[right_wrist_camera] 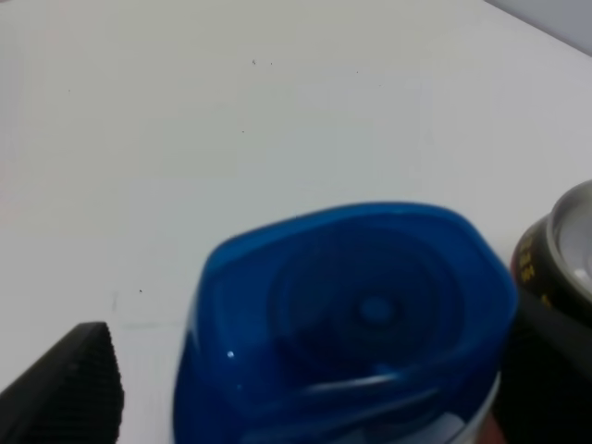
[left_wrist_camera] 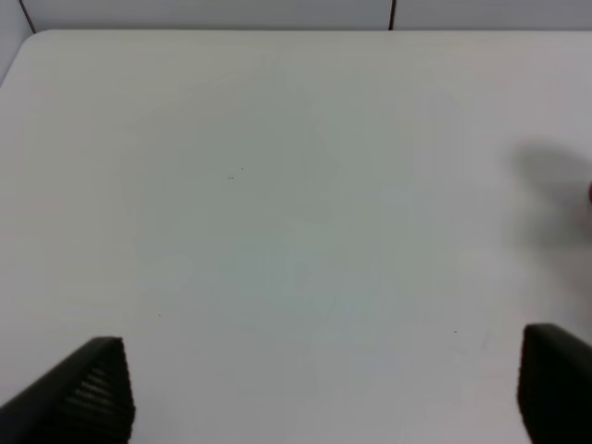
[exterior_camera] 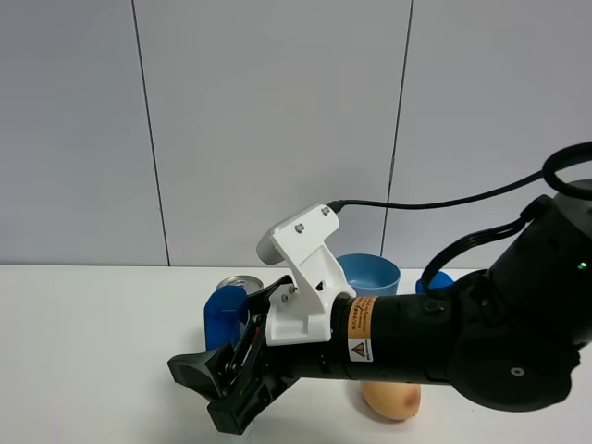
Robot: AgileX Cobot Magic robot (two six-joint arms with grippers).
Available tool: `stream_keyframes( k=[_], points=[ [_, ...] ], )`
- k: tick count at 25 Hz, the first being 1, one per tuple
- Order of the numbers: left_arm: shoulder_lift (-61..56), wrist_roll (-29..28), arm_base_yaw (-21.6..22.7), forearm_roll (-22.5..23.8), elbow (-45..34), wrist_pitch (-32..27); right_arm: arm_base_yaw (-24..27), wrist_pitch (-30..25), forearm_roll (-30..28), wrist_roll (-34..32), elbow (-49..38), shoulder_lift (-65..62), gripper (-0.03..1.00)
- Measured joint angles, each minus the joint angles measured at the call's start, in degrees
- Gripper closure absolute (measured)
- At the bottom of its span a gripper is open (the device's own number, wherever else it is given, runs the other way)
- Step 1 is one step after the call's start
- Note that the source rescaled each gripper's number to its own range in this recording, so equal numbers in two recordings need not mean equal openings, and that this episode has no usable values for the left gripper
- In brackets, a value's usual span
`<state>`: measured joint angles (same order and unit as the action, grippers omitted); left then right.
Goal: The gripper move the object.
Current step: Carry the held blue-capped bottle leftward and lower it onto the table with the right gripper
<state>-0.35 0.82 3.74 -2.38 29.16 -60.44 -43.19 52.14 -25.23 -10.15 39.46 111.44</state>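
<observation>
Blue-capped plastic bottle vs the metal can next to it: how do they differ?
The blue-capped plastic bottle has a blue, angular oval top; the metal can a round silver one. The open right gripper is lined up on the bottle, with the can off to one side. Both stand upright, close together, on the white table.

Bottle cap point(right_wrist_camera: 356, 314): blue plastic, glossy, smooth, small highlights.
Can top point(right_wrist_camera: 575, 242), right edge of right wrist view: bare metal, shiny.
Table point(left_wrist_camera: 296, 185): white, matt, smooth.
Left gripper pads point(left_wrist_camera: 92, 393): black, matt, ribbed.
Bracket point(exterior_camera: 305, 277): white plastic, satin.
Bowl point(exterior_camera: 370, 273): blue plastic, smooth.
Wall point(exterior_camera: 277, 111): grey, matt.
</observation>
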Motion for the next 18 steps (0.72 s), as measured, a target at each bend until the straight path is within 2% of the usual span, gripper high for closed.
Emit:
stream_keyframes(
  k=[15, 18],
  points=[
    [0.0, 0.0, 0.0, 0.0, 0.0, 0.0, 0.0, 0.7, 0.0, 0.2, 0.0, -0.1, 0.51],
    [0.0, 0.0, 0.0, 0.0, 0.0, 0.0, 0.0, 0.7, 0.0, 0.2, 0.0, -0.1, 0.38]
  ],
)
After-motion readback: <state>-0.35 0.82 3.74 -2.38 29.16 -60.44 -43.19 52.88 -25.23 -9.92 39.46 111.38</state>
